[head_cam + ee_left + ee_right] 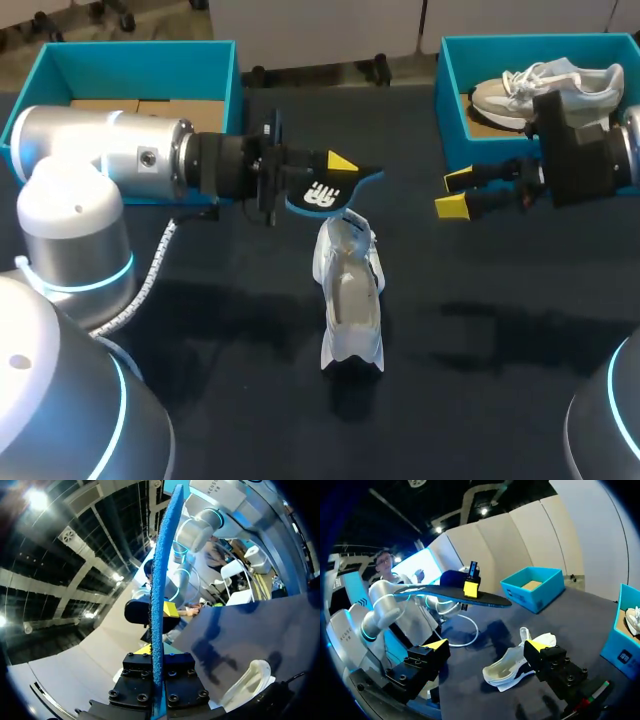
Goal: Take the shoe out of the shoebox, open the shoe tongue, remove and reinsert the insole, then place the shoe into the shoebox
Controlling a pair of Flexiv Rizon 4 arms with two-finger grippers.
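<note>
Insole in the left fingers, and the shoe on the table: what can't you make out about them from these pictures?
- Left wrist view: the insole shows edge-on, so both its faces are hidden.
- Head view: the inside of the shoe towards the toe is hidden by its own upper.
- Head view: the second shoe in the right shoebox is partly covered by the right arm.

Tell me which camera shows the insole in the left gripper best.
The head view: the insole lies face-up in the left gripper above the shoe, its printed top and most of its outline visible. The left wrist view shows only its blue edge; the right wrist view shows it nearly side-on, as a thin dark sliver.
</note>
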